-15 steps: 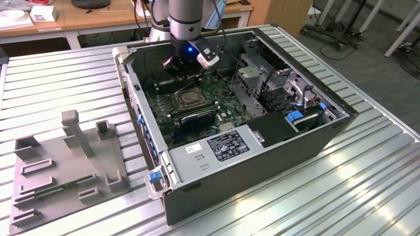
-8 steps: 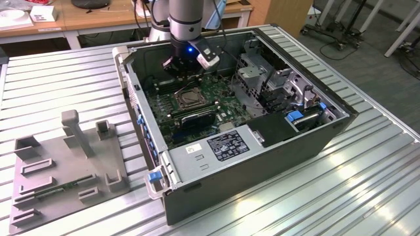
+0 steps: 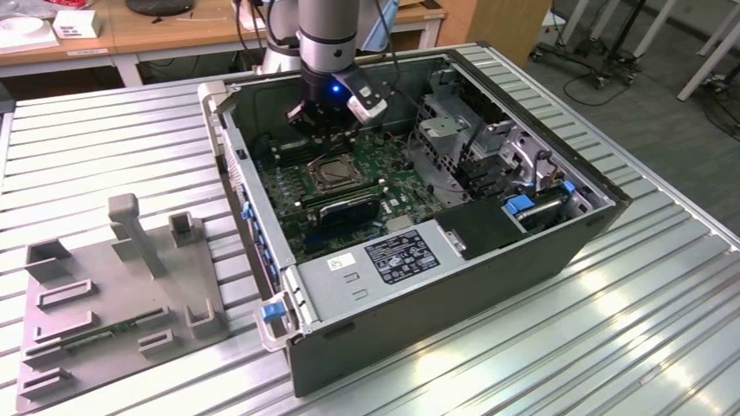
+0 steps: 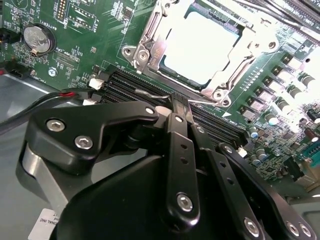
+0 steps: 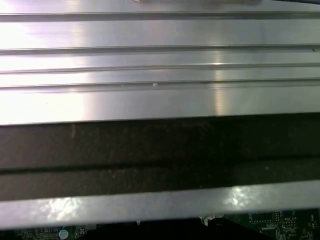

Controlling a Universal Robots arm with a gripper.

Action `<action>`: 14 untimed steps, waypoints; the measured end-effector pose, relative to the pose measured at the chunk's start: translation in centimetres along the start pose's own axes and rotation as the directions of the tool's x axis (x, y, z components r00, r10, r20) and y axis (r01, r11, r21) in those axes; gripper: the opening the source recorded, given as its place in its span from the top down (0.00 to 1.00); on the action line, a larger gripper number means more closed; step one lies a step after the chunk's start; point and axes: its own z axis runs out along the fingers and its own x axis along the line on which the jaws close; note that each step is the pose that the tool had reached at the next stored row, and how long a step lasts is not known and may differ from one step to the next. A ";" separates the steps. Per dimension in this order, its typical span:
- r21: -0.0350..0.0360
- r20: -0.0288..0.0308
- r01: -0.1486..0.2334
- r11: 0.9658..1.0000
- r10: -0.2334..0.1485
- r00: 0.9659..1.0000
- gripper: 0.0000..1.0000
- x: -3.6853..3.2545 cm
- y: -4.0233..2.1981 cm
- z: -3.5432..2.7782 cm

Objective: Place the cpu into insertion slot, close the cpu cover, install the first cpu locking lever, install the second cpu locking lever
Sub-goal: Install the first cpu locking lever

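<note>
In the exterior view, the shut cpu cover (image 3: 329, 174) lies at six o'clock of the end effector (image 3: 325, 139) — cpu (image 4: 200, 42) beneath. The end effector seems clamped on a locking lever (image 4: 150, 93) — springy, slippery wire; hold its free end.

The arm (image 3: 327, 30) was a smooth silver-grey tube. A blue light (image 3: 335, 87) glowed on its black wrist, beside a white-and-black camera block (image 3: 367, 105). The end effector (image 4: 178, 107) was matte black, built of rounded link plates fastened with silver hex-socket screws (image 4: 83, 142). A white label (image 4: 42, 226) sat near its base.
</note>
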 end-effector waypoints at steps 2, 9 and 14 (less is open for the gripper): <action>0.000 0.000 0.000 1.000 0.000 1.000 0.89 0.00 -0.02 0.10; 0.000 0.000 0.000 1.000 0.000 1.000 0.89 0.01 -0.13 0.52; 0.000 0.000 0.000 1.000 0.000 1.000 0.89 0.02 -0.19 0.92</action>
